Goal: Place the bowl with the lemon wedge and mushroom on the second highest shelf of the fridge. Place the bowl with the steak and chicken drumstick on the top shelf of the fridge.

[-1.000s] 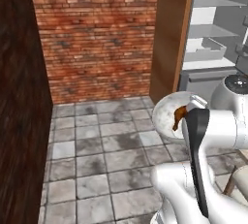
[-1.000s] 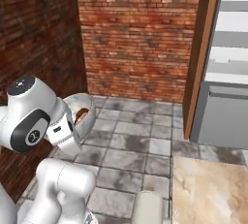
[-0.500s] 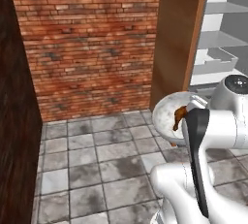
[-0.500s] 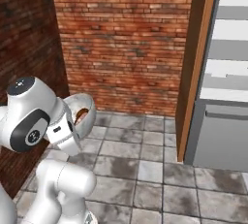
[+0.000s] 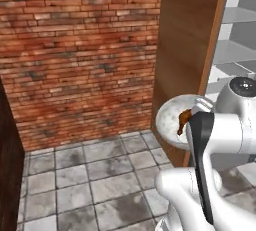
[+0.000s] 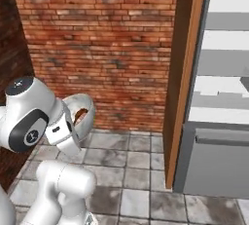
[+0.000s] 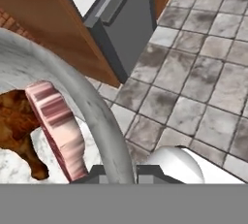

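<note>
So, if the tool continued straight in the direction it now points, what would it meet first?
Probably the tiled floor; depth is unclear. The tool, shut on the bowl rim, looks down past the grey fridge front.

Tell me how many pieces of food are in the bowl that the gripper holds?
2: a steak standing against the rim of the bowl, and a brown chicken drumstick beside it, deeper inside. The bowl's far part is out of frame, so more may be hidden.

Wooden panel [image 5: 187, 50] blocks fridge shelves [image 6: 226, 73]; floor [image 5: 100, 175] open.
</note>
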You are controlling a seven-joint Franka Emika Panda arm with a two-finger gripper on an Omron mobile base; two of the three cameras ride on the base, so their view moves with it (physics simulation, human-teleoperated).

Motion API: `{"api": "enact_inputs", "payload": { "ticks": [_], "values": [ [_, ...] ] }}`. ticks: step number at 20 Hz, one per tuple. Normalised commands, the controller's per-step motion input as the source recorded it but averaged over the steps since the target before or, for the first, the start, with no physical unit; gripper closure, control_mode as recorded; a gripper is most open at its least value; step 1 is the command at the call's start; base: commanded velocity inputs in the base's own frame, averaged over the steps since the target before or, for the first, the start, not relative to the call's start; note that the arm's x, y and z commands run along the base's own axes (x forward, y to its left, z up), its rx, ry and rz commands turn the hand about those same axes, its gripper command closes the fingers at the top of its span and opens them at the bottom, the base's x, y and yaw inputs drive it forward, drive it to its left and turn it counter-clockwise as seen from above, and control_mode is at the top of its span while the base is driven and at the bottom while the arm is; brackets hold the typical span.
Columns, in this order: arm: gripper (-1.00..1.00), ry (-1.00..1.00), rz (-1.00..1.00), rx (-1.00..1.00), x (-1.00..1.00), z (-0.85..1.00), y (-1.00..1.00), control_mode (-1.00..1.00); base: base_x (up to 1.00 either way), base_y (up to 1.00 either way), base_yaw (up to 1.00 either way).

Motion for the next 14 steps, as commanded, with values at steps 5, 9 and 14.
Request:
{"api": "enact_inputs", "payload": {
  "ticks": [5, 9, 14],
  "values": [
    [1.0, 0.0, 0.0, 0.0, 0.0, 0.0, 0.0, 1.0, 0.99, -0.96, -0.29],
    [1.0, 0.0, 0.0, 0.0, 0.0, 0.0, 0.0, 1.0, 0.93, -1.0, -0.31],
    [1.0, 0.0, 0.0, 0.0, 0.0, 0.0, 0.0, 1.0, 0.87, -1.0, -0.25]
  ]
}}
